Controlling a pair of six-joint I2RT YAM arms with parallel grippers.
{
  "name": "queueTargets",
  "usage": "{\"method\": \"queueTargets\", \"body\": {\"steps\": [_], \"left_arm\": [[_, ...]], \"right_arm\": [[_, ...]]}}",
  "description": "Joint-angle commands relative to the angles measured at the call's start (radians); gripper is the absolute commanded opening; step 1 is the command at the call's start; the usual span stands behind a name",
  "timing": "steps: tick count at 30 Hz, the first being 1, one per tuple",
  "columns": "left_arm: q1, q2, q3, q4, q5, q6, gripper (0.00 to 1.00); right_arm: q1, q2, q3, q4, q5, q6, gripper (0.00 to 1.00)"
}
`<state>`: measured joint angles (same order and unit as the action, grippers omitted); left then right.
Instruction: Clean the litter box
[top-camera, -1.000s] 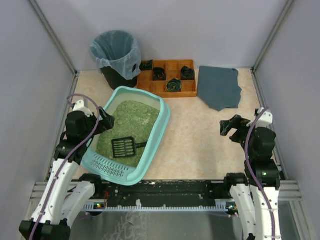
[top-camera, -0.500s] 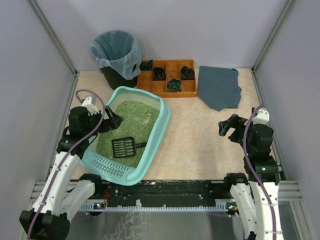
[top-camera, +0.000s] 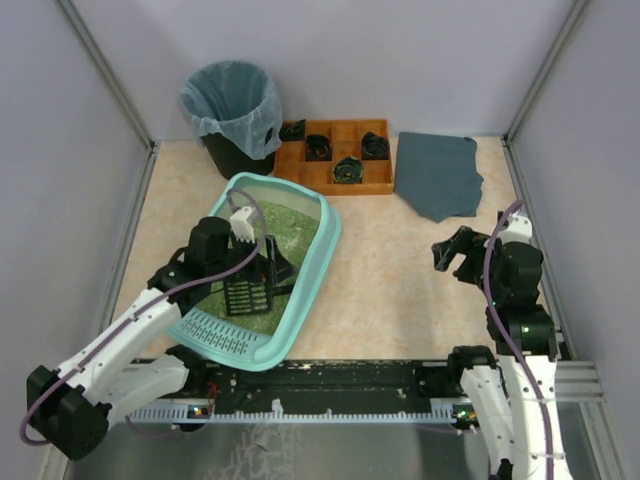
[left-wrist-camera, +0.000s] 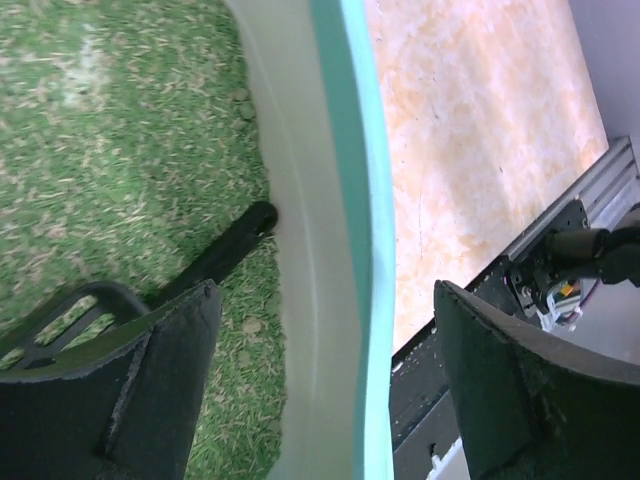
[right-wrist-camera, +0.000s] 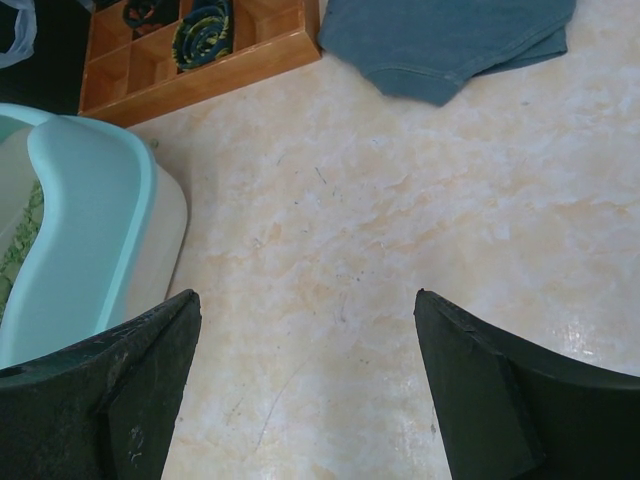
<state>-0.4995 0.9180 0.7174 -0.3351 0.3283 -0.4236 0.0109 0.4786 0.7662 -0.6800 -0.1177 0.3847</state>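
The light-teal litter box (top-camera: 222, 335) lies at the left of the table, filled with green litter (top-camera: 275, 222). A black slotted scoop (top-camera: 245, 297) lies on the litter. My left gripper (top-camera: 272, 262) is open over the box's right side. In the left wrist view (left-wrist-camera: 326, 287) its fingers straddle the box's right wall (left-wrist-camera: 345, 200), one over the litter, one outside. The scoop's handle (left-wrist-camera: 228, 248) ends against that wall, just ahead of the inner finger. My right gripper (top-camera: 447, 256) is open and empty over bare table, and the same shows in its wrist view (right-wrist-camera: 306, 294).
A black bin with a clear bag (top-camera: 232, 110) stands at the back left. An orange compartmented tray (top-camera: 335, 188) holding dark items sits beside it. A blue-grey cloth (top-camera: 438, 175) lies at the back right. The metal rail (top-camera: 330, 378) runs along the near edge.
My left arm has swung from outside the box's left side to over the litter and its right wall. My right gripper has shifted slightly toward the left.
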Motion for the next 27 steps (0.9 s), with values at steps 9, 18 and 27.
{"method": "queueTargets", "body": {"steps": [9, 18, 27], "left_arm": [[-0.208, 0.19, 0.06, 0.053, -0.176, 0.0, 0.85], [-0.349, 0.362, 0.175, -0.024, -0.333, -0.071, 0.59], [-0.473, 0.541, 0.317, -0.025, -0.351, -0.182, 0.57]], "right_arm": [[0.006, 0.034, -0.001, 0.06, -0.046, -0.013, 0.86], [0.006, 0.041, -0.002, 0.058, -0.062, -0.012, 0.86], [0.006, 0.033, -0.009, 0.06, -0.078, 0.001, 0.85]]}}
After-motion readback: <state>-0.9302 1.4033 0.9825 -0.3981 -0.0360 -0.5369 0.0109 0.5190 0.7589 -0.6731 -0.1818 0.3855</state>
